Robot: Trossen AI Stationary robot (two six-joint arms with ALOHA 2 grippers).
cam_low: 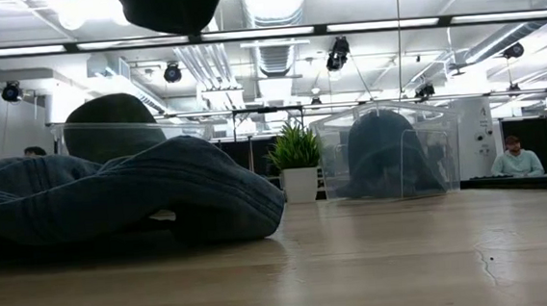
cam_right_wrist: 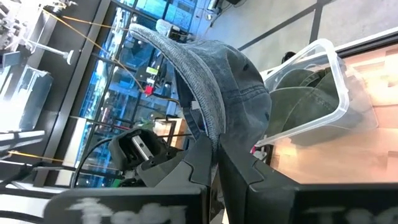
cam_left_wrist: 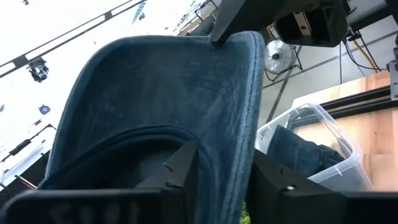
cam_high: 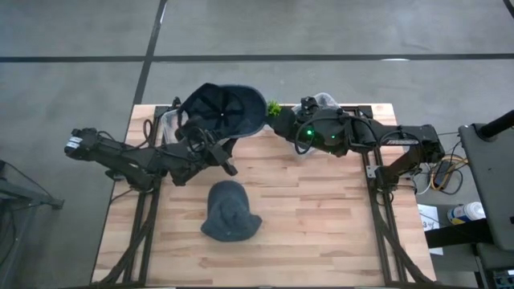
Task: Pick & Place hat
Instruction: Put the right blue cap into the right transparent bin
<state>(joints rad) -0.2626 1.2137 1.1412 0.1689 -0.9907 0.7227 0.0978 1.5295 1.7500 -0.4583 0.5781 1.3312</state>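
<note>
A dark blue denim cap (cam_high: pixel 223 110) hangs above the rear of the wooden tabletop (cam_high: pixel 321 225), held by the right arm. The left end effector (cam_left_wrist: pixel 221 165) has its fingers on either side of the cap's brim, closing on it. The right end effector (cam_right_wrist: pixel 216 152) is pressed together on the cap's opposite edge. A second dark hat (cam_high: pixel 230 212) lies crumpled on the tabletop near its middle. Two clear plastic bins (cam_low: pixel 388 155) holding more hats stand at the rear edge, with a small potted plant (cam_low: pixel 297 163) between them.

Cap (cam_high: pixel 223 110) aloft behind hat (cam_high: pixel 230 212) on table (cam_high: pixel 321 225).
</note>
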